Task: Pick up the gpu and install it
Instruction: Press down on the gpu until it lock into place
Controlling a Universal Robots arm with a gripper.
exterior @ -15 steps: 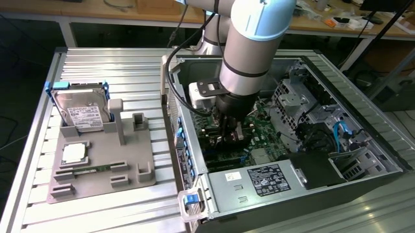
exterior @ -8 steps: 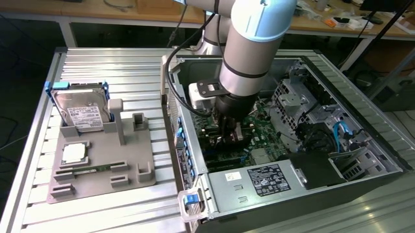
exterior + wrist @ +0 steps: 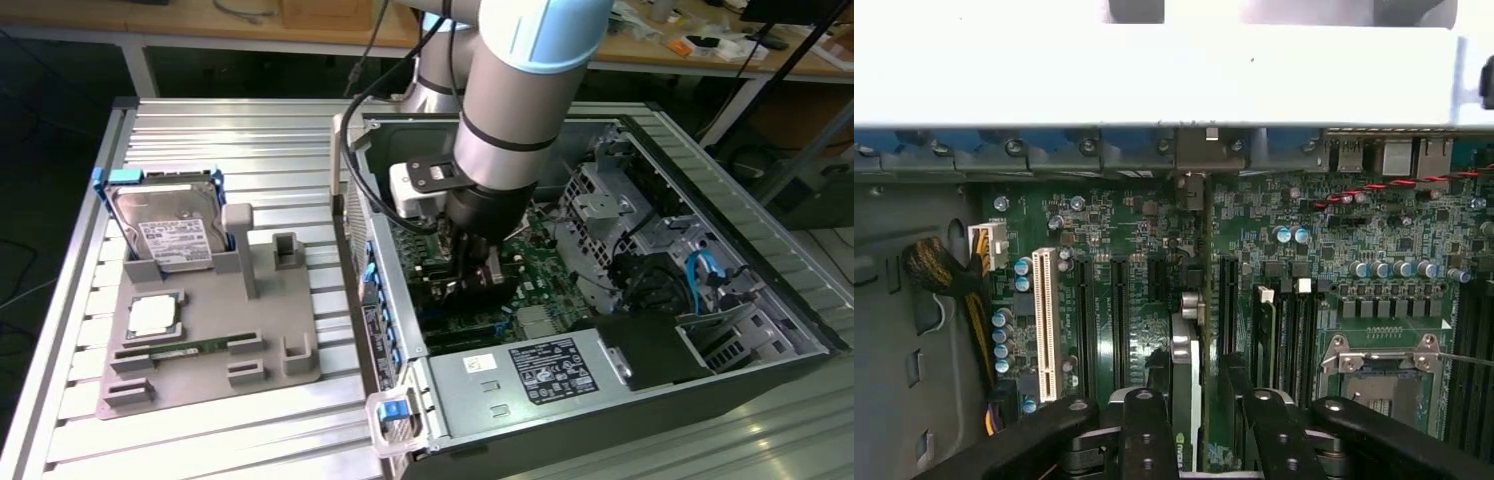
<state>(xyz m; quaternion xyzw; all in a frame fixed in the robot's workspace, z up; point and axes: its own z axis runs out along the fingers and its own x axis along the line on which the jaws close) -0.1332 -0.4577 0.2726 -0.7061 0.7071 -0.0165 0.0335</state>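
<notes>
The gripper (image 3: 1199,425) is part open around the gpu (image 3: 1186,385), which stands edge-on over the motherboard (image 3: 1144,230) inside the open computer case (image 3: 747,340), on a ribbed metal table (image 3: 214,130). A wooden workbench (image 3: 200,20) stands behind.

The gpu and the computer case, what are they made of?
The gpu looks like a dark circuit card with a silvery metal edge strip, seen edge-on. The computer case seems painted black sheet metal: thin, folded walls. The holder tray looks like matte grey plastic.
</notes>
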